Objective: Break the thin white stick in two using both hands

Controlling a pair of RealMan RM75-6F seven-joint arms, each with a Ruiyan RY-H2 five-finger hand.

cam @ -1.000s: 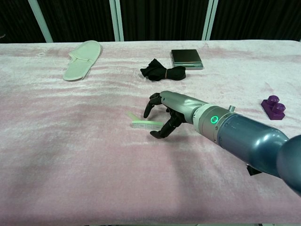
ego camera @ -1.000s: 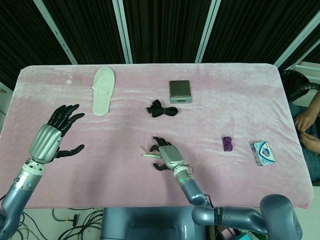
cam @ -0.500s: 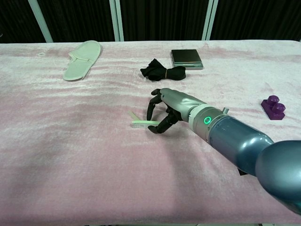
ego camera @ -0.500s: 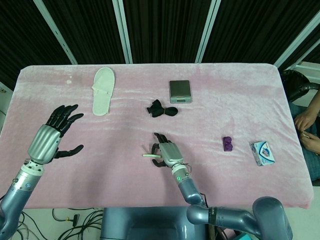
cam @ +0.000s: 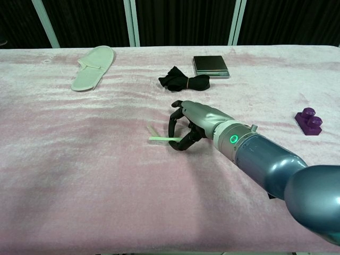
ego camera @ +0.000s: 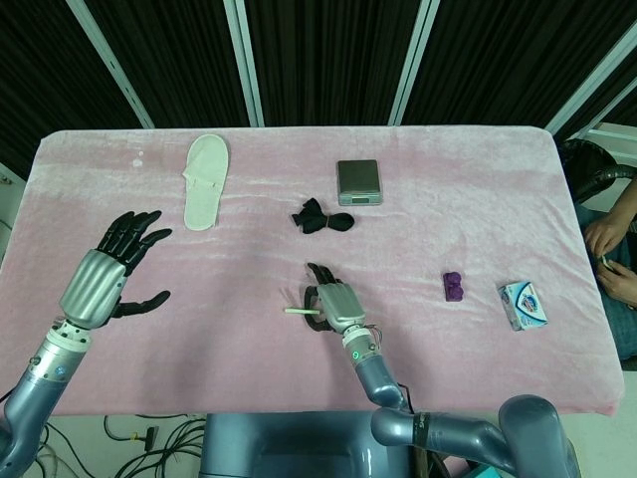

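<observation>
The thin white stick (ego camera: 299, 311) (cam: 162, 139) lies level near the middle of the pink table (ego camera: 478, 179), pointing left. My right hand (ego camera: 333, 307) (cam: 195, 123) curls over its right end, and the thumb and a fingertip pinch that end. A short pale sliver (cam: 153, 130) lies at an angle just behind the stick. My left hand (ego camera: 105, 271) hovers open with fingers spread at the far left, well away from the stick. The chest view does not show it.
A white slipper (ego camera: 206, 181) (cam: 93, 59) lies at the back left. A grey scale (ego camera: 358, 181) (cam: 211, 66) and a black cloth bundle (ego camera: 320, 217) (cam: 184, 81) sit behind the right hand. To its right are a purple block (ego camera: 454, 288) (cam: 309, 120) and a blue-white packet (ego camera: 524, 305).
The right hand's fingers have closed in on the stick's right end, and the stick now shows as a thinner line. The left hand has barely shifted.
</observation>
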